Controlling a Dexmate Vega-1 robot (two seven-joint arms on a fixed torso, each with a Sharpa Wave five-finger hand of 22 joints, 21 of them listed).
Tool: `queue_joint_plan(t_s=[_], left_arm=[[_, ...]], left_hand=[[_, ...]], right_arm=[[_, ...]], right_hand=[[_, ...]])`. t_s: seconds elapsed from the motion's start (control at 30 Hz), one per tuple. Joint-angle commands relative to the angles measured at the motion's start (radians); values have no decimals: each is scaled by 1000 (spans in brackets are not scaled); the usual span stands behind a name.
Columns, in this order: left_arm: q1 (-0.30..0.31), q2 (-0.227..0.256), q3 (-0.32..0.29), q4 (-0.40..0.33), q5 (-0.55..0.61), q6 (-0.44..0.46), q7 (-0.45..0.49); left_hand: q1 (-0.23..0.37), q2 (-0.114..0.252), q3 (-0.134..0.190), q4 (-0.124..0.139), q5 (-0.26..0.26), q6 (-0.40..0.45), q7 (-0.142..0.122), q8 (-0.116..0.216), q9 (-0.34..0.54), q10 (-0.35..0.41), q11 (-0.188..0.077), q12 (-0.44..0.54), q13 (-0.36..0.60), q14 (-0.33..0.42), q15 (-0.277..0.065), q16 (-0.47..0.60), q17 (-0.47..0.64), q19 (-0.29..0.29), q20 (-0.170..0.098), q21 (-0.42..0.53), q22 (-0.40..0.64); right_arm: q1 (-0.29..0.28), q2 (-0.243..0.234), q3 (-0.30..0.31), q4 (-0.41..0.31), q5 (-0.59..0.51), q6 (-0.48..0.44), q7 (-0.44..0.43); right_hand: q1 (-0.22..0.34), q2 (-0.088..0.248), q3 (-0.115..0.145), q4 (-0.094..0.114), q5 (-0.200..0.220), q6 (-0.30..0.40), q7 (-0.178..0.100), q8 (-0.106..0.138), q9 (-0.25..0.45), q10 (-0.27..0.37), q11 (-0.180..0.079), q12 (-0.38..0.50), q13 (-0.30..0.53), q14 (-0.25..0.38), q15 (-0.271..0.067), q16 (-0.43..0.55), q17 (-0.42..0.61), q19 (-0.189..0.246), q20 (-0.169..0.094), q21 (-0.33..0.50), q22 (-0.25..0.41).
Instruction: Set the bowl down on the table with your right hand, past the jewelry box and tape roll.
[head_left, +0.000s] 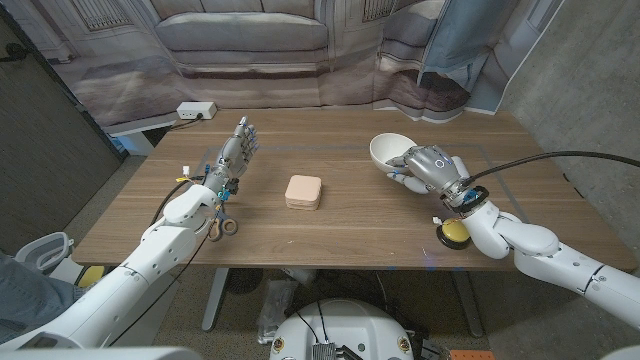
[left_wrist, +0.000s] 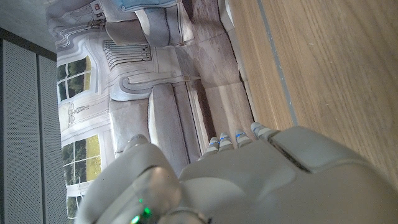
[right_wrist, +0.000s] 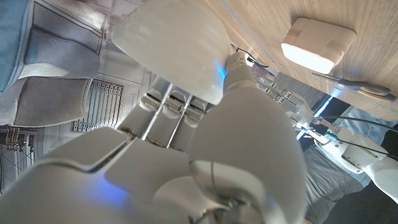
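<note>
1 bowl (head_left: 392, 150) gripped by right hand (head_left: 432, 166); lower level, clear of box (head_left: 303, 191); left hand (head_left: 232, 156) fingers straight, holding nothing.

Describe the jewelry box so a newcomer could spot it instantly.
Start with the wooden table and look near its middle, between the two arms. The jewelry box is the small, square, pale peach case with rounded corners, lying flat and closed, unlike the white bowl held in the right robot hand.

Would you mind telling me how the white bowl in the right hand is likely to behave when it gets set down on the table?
The bowl looks rigid and glossy, so it may slip in the right hand. Its rounded underside could rock briefly on the table. If ceramic, it might chip when dropped.
</note>
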Motion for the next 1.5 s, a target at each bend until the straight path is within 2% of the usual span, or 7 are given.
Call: queue_joint_plan(t_s=[0.03,0.37,0.77,1.07,1.5], left_arm=[[-14,-4,6,15,-1,-2,-13],[-24,-6,6,26,-3,-2,-21],[-36,-17,11,44,-1,-14,-27],[-36,-13,10,34,1,0,-12],[-40,-9,9,36,-1,8,-14]], left_hand=[[7,3,-7,2,-5,-7,3,7,2,-23,3,5,3,-50,5,5,3,-70,-17,2,2],[8,4,-8,2,-5,-6,3,7,2,-23,1,5,3,-50,5,5,3,-70,-17,2,2],[9,5,-10,2,-5,-7,2,7,2,-24,2,5,3,-50,5,5,3,-70,-16,2,2],[10,6,-11,1,-5,-6,2,7,2,-24,3,5,3,-50,5,5,3,-71,-16,2,2],[11,7,-13,1,-6,-7,2,7,2,-23,4,5,3,-50,5,5,3,-71,-16,3,2]], right_arm=[[-50,-16,26,-31,2,-19,-7],[-78,-22,37,-49,-2,-29,-11],[-135,-57,66,-83,-7,-44,-30],[-150,-52,66,-73,-6,-41,-44],[-191,-59,76,-107,-11,-64,-49]], right_hand=[[58,61,1,6,6,101,-104,5,4,44,-36,3,4,66,-76,6,4,-2,-128,9,4],[58,61,-1,7,7,100,-104,3,4,44,-34,1,6,66,-76,4,7,-6,-127,17,5],[59,61,-3,7,7,102,-101,1,4,47,-33,-1,9,67,-76,2,11,-10,-127,26,6],[60,61,-4,7,7,102,-100,0,4,47,-34,-2,10,68,-76,1,13,-12,-127,31,6],[59,61,-6,8,7,103,-100,-1,4,50,-34,-4,12,69,-76,-1,16,-15,-126,39,6]])
